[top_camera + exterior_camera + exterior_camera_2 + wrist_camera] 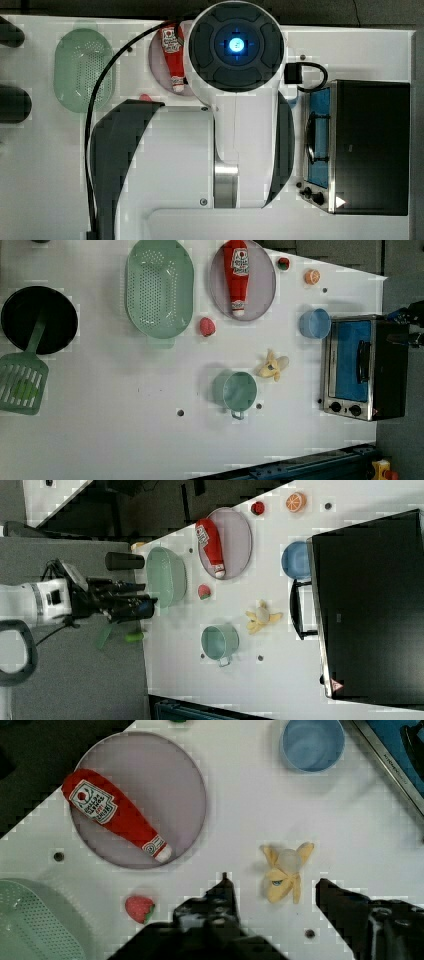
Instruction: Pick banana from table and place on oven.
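Observation:
The banana (272, 366) lies partly peeled on the white table (100, 440), between a green cup (237, 390) and the oven (365, 367). The wrist view looks down on the banana (285, 872) and finds it in line with the gap between my spread fingers. My gripper (273, 880) is open and holds nothing. It hangs well above the table, off the right view's left side, where the gripper (147, 604) points toward the table (280, 680). The oven (370, 605) has a flat black top, and its door is closed. The arm hides the banana in the top view.
A ketchup bottle (237, 275) rests on a grey plate (262, 295). A blue cup (315, 323) stands beside the oven. Elsewhere are a strawberry (207, 326), an orange slice (312, 276), a green colander (160, 287), a black pan (37, 317) and a green spatula (22, 382).

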Action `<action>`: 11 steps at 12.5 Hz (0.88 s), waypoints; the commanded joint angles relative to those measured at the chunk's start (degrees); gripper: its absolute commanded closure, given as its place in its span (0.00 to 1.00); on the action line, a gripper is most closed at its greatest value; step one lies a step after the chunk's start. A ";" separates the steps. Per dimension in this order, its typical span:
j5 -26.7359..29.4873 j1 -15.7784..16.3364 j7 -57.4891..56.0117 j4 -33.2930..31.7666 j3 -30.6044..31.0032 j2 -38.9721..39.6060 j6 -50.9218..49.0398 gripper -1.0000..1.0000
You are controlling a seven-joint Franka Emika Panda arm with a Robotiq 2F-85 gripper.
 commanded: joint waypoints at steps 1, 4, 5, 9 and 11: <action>-0.84 -1.56 6.60 -17.59 -0.83 -26.05 -8.03 0.21; -0.84 -1.56 6.60 -18.19 -0.82 -26.03 -8.04 0.00; -0.84 -1.56 6.60 -18.52 -0.79 -25.90 -7.99 0.00; -0.84 -1.56 6.60 -22.11 -0.78 -23.29 -2.61 0.00; -0.84 -1.55 6.60 -25.29 -0.70 -20.85 3.25 0.00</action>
